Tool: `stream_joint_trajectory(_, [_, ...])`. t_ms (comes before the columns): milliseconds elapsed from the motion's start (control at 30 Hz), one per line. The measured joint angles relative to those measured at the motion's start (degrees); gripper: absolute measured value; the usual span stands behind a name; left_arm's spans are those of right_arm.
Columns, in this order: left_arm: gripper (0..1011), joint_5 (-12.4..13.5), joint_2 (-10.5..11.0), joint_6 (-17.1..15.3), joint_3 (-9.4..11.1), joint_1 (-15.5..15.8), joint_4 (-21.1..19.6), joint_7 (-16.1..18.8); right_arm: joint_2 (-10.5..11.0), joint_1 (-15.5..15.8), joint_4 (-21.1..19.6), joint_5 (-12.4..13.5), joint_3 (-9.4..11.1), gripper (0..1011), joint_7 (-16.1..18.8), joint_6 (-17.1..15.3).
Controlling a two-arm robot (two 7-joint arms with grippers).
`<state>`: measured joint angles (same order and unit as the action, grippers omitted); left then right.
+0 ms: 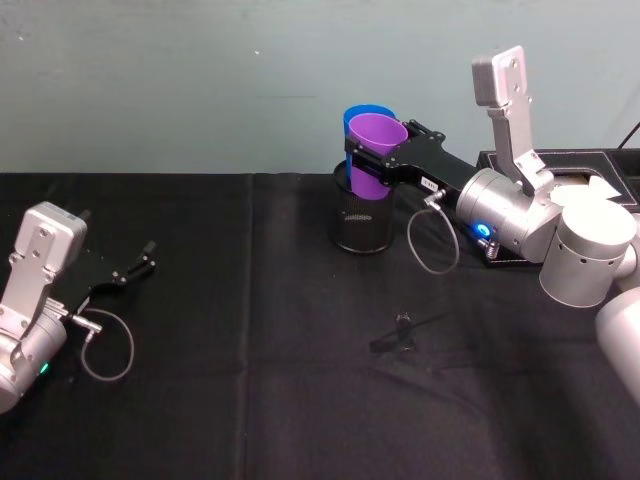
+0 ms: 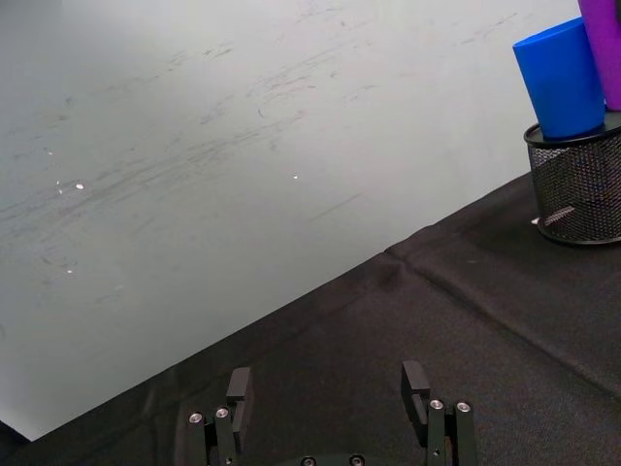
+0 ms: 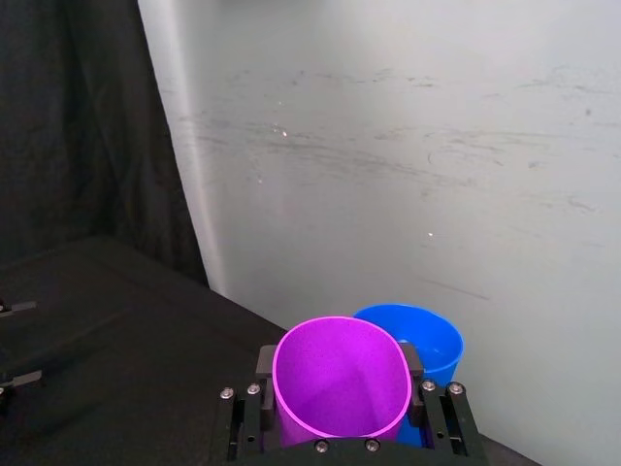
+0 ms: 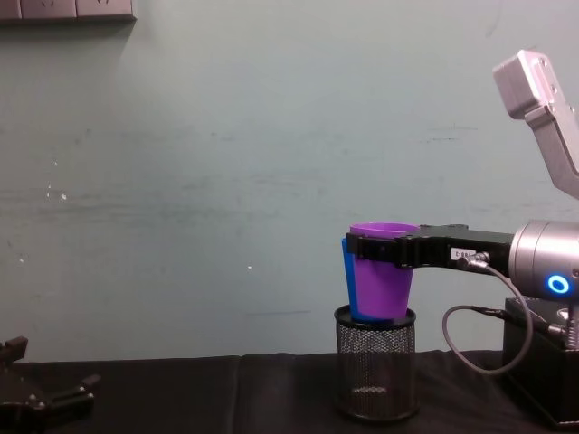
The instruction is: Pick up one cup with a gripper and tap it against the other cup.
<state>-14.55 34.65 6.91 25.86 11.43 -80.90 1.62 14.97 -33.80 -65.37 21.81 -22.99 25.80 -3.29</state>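
My right gripper (image 1: 378, 150) is shut on the purple cup (image 1: 366, 182) and holds it upright just above the rim of a black mesh pen holder (image 1: 362, 225). The blue cup (image 1: 362, 114) stands on top of that holder, right behind the purple one. In the chest view the purple cup (image 4: 384, 282) sits close against the blue cup (image 4: 346, 280); whether they touch I cannot tell. The right wrist view has the purple cup (image 3: 340, 388) between the fingers, with the blue cup (image 3: 429, 342) just past it. My left gripper (image 1: 140, 264) rests open at the table's left.
A black cloth covers the table (image 1: 250, 380), and a pale wall stands close behind the holder. A black box (image 1: 560, 168) sits at the back right beside my right arm. A small dark object (image 1: 405, 331) lies on the cloth near the middle.
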Motion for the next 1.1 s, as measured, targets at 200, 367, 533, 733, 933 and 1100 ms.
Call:
stream_joint_trajectory(200, [1000,0.0,0.0,0.0,0.0,0.0,0.0,0.0,0.0,0.0,0.0,0.0,0.0,734,0.0,0.0])
stream_joint_trajectory(367, [1000,0.0,0.0,0.0,0.0,0.0,0.0,0.0,0.0,0.0,0.0,0.0,0.0,734,0.0,0.0])
stream_joint_trajectory(533, [1000,0.0,0.0,0.0,0.0,0.0,0.0,0.0,0.0,0.0,0.0,0.0,0.0,734,0.0,0.0])
stream_joint_trajectory(733, [1000,0.0,0.0,0.0,0.0,0.0,0.0,0.0,0.0,0.0,0.0,0.0,0.0,734,0.0,0.0])
stream_joint_trajectory(933, [1000,0.0,0.0,0.0,0.0,0.0,0.0,0.0,0.0,0.0,0.0,0.0,0.0,734,0.0,0.0])
stream_joint_trajectory(1100, [1000,0.0,0.0,0.0,0.0,0.0,0.0,0.0,0.0,0.0,0.0,0.0,0.0,734,0.0,0.0])
